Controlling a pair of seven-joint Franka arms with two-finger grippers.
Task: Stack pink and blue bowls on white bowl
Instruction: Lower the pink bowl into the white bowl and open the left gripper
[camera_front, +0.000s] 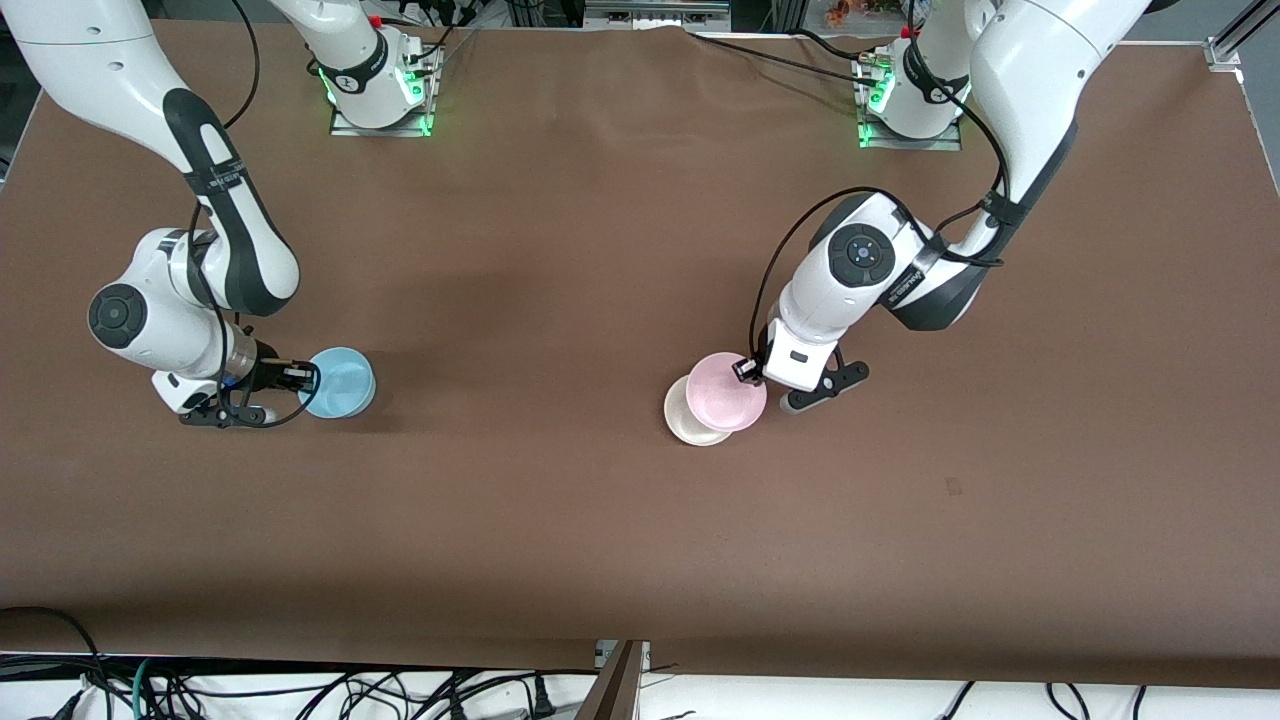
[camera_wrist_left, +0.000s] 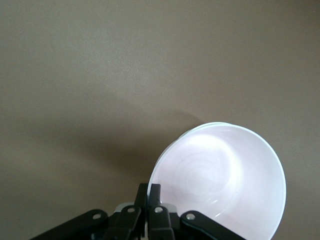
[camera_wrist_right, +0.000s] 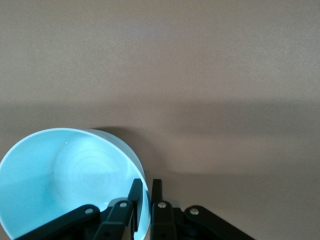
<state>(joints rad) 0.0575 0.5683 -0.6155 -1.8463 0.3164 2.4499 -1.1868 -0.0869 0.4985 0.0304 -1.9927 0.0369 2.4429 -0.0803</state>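
Your left gripper (camera_front: 747, 370) is clamped on the pink bowl (camera_front: 727, 392), held over the white bowl (camera_front: 690, 415), unreleased. Your right gripper (camera_front: 296, 377) pinches the blue bowl (camera_front: 340, 383) rim on the surface; its stacking remains.

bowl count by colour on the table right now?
Pink bowl: 1, held by the left gripper over the white one
White bowl: 1, on the table
Blue bowl: 1, its rim between the right gripper fingers, toward the right arm's end
Total: 3 bowls
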